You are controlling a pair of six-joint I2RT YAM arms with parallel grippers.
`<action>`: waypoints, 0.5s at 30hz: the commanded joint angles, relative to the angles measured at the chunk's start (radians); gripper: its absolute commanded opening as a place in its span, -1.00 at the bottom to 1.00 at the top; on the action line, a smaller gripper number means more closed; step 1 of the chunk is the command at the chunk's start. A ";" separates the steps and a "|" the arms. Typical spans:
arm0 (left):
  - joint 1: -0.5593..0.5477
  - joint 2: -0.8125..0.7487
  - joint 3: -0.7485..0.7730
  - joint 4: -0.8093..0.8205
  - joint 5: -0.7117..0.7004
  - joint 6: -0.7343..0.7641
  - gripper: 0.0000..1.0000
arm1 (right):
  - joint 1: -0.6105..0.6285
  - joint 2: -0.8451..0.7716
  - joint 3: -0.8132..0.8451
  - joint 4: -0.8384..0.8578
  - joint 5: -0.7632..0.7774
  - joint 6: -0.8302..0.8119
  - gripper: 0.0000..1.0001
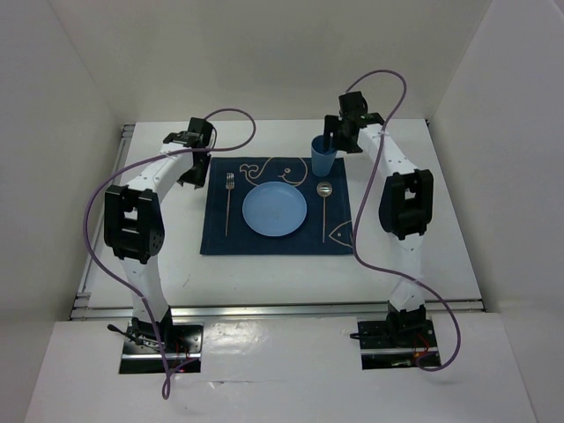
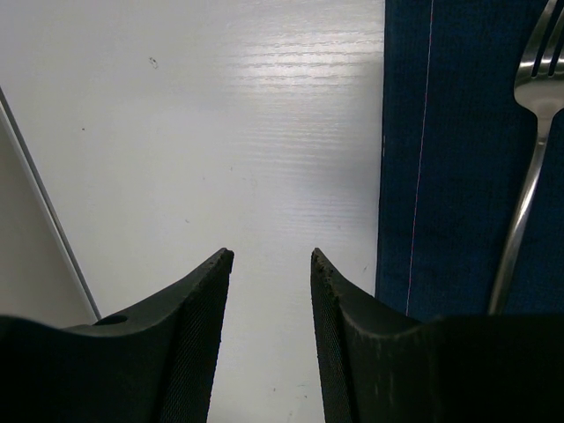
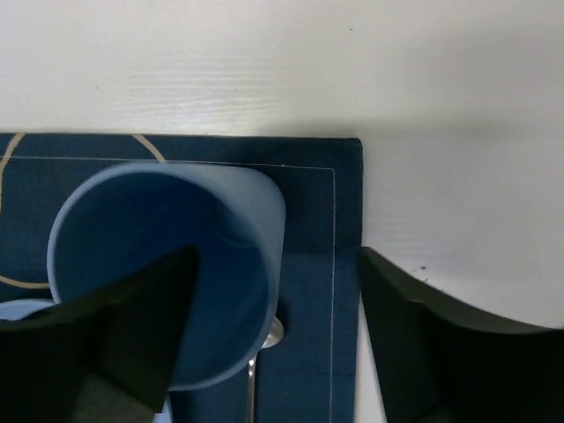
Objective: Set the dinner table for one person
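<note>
The white dinner table [image 1: 264,273] carries a navy placemat [image 1: 278,233]. On the placemat lie a light blue plate [image 1: 274,211], a fork [image 1: 228,204] to its left and a spoon [image 1: 324,203] to its right. A blue cup [image 1: 322,159] stands upright at the placemat's far right corner. My right gripper [image 1: 335,141] is open over the cup [image 3: 167,264]. In the right wrist view the gripper [image 3: 278,254] has its left finger [image 3: 132,326] inside the cup and its right finger [image 3: 441,344] outside, clear of the cup's wall. My left gripper [image 1: 194,174] is open and empty. It [image 2: 271,254] hovers over bare table just left of the placemat [image 2: 458,159] and fork [image 2: 529,167].
Thin metal rails [image 1: 264,308] run along the table's near and left edges. White walls close in the back and both sides. Purple cables loop from both arms, and the right arm's cable [image 1: 357,220] hangs over the placemat's right edge.
</note>
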 commanded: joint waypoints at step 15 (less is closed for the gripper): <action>0.213 -0.340 -0.179 -0.045 0.241 0.171 0.01 | -0.027 -0.444 -0.198 0.277 0.065 0.134 1.00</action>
